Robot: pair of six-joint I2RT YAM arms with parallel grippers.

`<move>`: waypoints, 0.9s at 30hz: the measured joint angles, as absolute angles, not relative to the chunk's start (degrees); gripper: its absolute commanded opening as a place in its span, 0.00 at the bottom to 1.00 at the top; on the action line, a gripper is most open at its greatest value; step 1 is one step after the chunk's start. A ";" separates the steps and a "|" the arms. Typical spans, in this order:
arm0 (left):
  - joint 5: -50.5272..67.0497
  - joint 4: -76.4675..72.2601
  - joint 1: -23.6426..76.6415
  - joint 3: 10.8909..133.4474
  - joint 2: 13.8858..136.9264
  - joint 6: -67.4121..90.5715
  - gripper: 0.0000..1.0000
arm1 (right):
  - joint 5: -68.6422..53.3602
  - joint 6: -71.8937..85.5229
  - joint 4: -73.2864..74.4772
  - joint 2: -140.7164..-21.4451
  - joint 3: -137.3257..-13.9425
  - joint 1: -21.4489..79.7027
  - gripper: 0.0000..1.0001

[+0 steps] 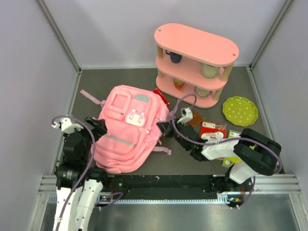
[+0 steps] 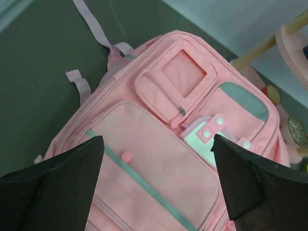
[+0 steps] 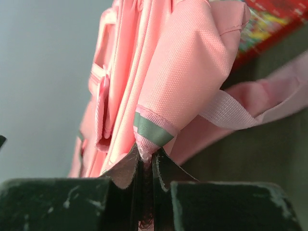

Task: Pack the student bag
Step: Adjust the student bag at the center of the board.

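The student bag [image 1: 126,127] is a soft pink backpack lying face up on the dark table, left of centre, with its front pockets and grey-green patch showing. My left gripper [image 1: 98,126] hovers over the bag's left side. In the left wrist view it [image 2: 157,139] stands wide open above the front pocket of the bag [image 2: 159,159], with nothing between its fingers. My right gripper [image 1: 163,127] is at the bag's right edge. The right wrist view shows it [image 3: 146,156] shut on a pinched fold of the bag [image 3: 183,72] with green trim.
A rigid pink three-tier shelf [image 1: 195,62] holding small items stands at the back. A green dotted plate [image 1: 239,110] lies to its right. A red box [image 1: 212,130] and a brown item [image 1: 192,118] lie near my right arm. A red packet [image 1: 161,95] peeks from behind the bag.
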State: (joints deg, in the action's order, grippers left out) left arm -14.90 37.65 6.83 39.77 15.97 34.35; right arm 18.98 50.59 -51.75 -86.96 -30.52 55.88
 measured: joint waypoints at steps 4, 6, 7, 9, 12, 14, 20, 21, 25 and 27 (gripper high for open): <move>-8.82 35.53 6.83 37.71 18.31 34.35 0.99 | 26.81 53.52 -53.39 -86.11 -24.32 59.81 0.00; -5.76 35.33 6.85 35.79 19.03 34.57 0.99 | 27.49 55.77 -53.01 -86.11 -24.08 60.16 0.00; -4.91 35.57 6.83 34.98 19.29 34.89 0.99 | 27.53 56.77 -52.75 -86.11 -24.03 60.16 0.05; -4.19 36.45 6.85 32.97 19.44 36.14 0.99 | 27.38 59.18 -52.07 -86.11 -23.62 60.16 0.53; -4.73 38.39 6.85 30.85 19.42 38.59 0.99 | 25.21 61.60 -51.75 -86.11 -21.06 60.16 0.73; -5.87 39.16 6.85 30.57 19.49 40.29 0.99 | 23.59 61.76 -51.46 -85.91 -18.37 60.16 0.83; -7.62 38.96 6.85 29.85 21.04 42.37 0.98 | 21.08 59.53 -40.86 -74.54 -14.39 59.00 0.98; -7.79 38.96 6.85 29.36 21.04 42.59 0.98 | 20.91 58.22 -36.71 -70.61 -15.40 58.17 0.99; -8.16 39.00 6.85 28.01 20.62 43.40 0.98 | 15.51 51.13 -27.62 -64.01 -21.91 50.24 0.99; -8.38 38.98 6.85 27.79 20.10 43.46 0.98 | 10.81 47.75 -24.36 -64.88 -26.59 44.69 0.99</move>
State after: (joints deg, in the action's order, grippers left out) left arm -8.38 38.98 6.85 27.79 20.10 43.46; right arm 10.81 47.75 -24.36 -64.88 -26.59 44.69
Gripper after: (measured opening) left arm 0.986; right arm 0.987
